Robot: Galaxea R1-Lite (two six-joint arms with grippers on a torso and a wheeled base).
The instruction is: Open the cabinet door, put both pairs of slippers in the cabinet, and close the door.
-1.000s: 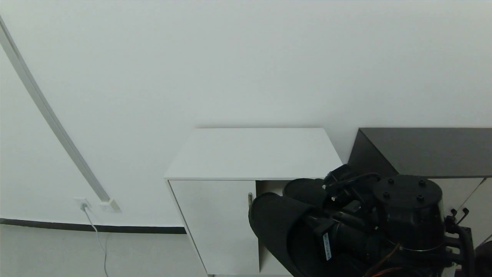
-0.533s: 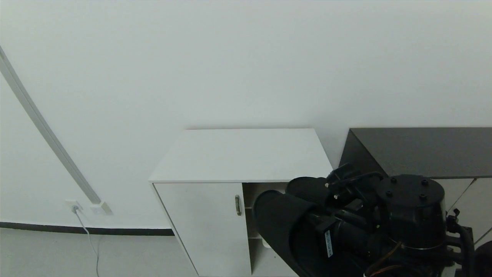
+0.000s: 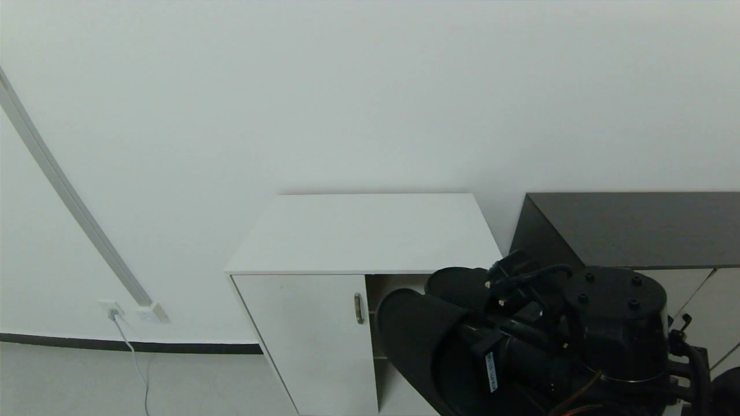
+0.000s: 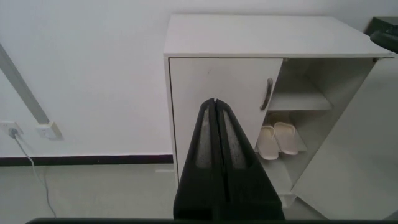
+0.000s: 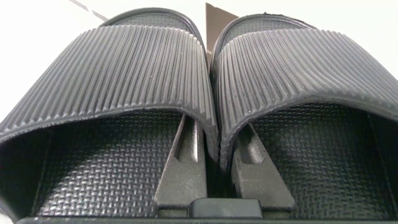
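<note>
Black slippers (ribbed straps, studded insoles) pinched side by side in right claw, toes away from wrist, long axis along fingers, before open cabinet. Left claw fully narrowed.

We list, item by item:

- Left end effector: dark, fingers pressed together with nothing between them, pointing at the cabinet front.
- White cabinet: stands on the floor against a white wall.
- Left door: closed, with a vertical metal handle at its inner edge.
- Right compartment: open, with one shelf high inside.
- Pair of pale slippers: side by side on the level below that shelf.
- Wall fittings: slanted conduit, socket with a hanging cord, and dark skirting.
</note>
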